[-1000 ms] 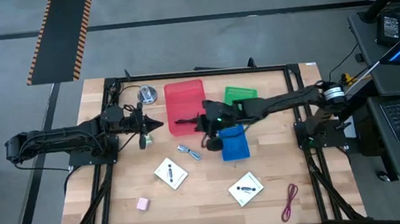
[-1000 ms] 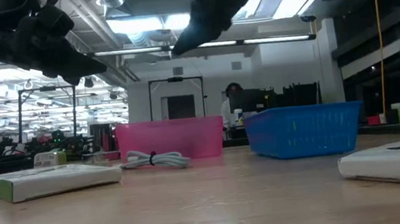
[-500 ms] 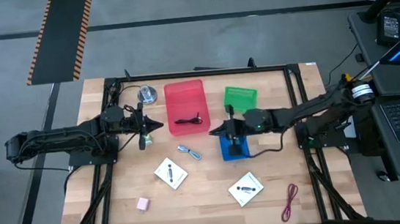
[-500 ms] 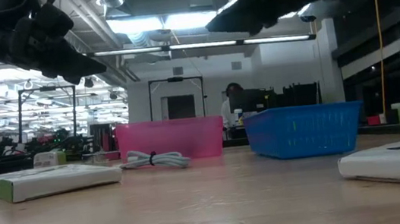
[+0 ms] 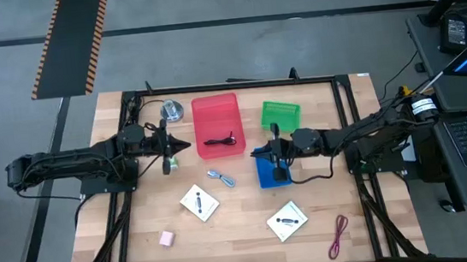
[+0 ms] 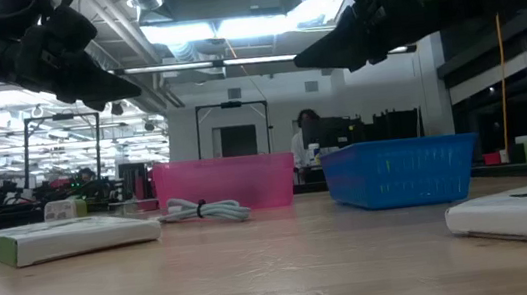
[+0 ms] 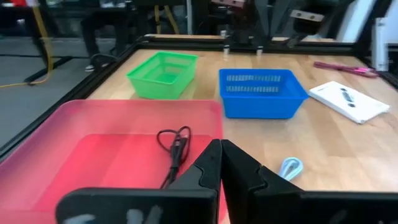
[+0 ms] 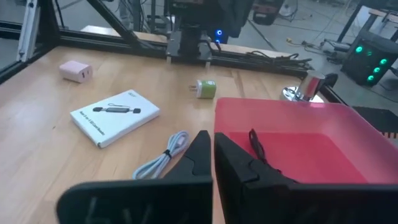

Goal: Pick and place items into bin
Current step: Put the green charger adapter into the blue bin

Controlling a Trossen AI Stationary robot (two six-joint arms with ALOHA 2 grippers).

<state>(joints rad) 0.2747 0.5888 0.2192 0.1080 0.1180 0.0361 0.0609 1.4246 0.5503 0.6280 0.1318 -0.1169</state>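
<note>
My left gripper (image 5: 185,144) is shut and held still above the table, beside the red bin's (image 5: 217,126) left wall. My right gripper (image 5: 254,154) is shut with nothing in it and points about level over the blue bin's (image 5: 274,173) left part. A black cord (image 7: 174,146) lies inside the red bin. Flat on the table lie two white cards (image 5: 199,202) (image 5: 288,221), a pink cube (image 5: 166,238), a dark red cord (image 5: 339,234), a silvery-blue cable (image 5: 221,179) and a tiny green-white piece (image 8: 206,88).
A green bin (image 5: 280,113) stands behind the blue bin. A round silver disc (image 5: 171,111) sits at the far left by the red bin. A black frame runs along the table's edges. Bare wood lies between the cards near the front.
My right gripper has drawn back from above the red bin toward the table's right edge. It has tipped up from a downward slant to nearly level and now stands over the blue bin. Its fingers stay shut.
</note>
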